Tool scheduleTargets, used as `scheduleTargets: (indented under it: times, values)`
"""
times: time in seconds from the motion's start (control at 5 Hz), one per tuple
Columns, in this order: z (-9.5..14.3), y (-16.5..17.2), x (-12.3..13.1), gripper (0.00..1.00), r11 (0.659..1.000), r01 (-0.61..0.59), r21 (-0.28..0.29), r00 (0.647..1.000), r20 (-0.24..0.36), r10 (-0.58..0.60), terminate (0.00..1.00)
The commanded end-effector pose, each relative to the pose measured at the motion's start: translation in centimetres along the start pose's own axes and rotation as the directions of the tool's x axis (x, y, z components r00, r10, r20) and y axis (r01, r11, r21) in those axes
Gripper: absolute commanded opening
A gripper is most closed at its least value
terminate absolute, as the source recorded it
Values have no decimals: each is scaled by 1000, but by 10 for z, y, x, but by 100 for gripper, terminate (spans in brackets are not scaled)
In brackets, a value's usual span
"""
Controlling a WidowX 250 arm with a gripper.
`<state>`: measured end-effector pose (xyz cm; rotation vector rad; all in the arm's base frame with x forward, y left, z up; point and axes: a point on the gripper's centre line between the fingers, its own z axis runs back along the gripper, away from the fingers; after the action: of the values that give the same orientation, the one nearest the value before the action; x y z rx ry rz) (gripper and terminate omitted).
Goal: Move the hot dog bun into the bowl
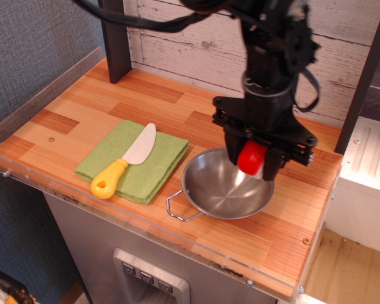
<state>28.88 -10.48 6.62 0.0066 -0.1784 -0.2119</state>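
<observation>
My black gripper (253, 158) hangs over the right part of the shiny steel bowl (206, 190) and is shut on the hot dog bun (251, 159). The bun shows its glossy red side with a pale edge at the bottom. It is held between the fingers just above the bowl's inside, near the far right rim. The bowl stands on the wooden counter (82, 114) at the front right, with one wire handle showing at its front left; the other handle is hidden behind the gripper.
A green cloth (155, 164) lies left of the bowl with a white toy knife with a yellow handle (123, 161) on it. A dark post (116, 38) stands at the back left and a plank wall runs behind. A clear plastic lip edges the counter's front.
</observation>
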Motion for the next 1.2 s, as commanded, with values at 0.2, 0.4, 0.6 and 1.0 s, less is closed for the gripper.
scheduleTargets:
  times: [0.2,0.4,0.6,1.0]
  values:
    - [13,11,-7,0,999,-33,29,999,6,33,0]
    - [19,11,-11,100,999,-36,39,999,-8,36,0]
    - [26,13,-13,100,998,-40,40,999,2,40,0]
    - [56,51,-14,100,987,-148,63,988,46,145,0]
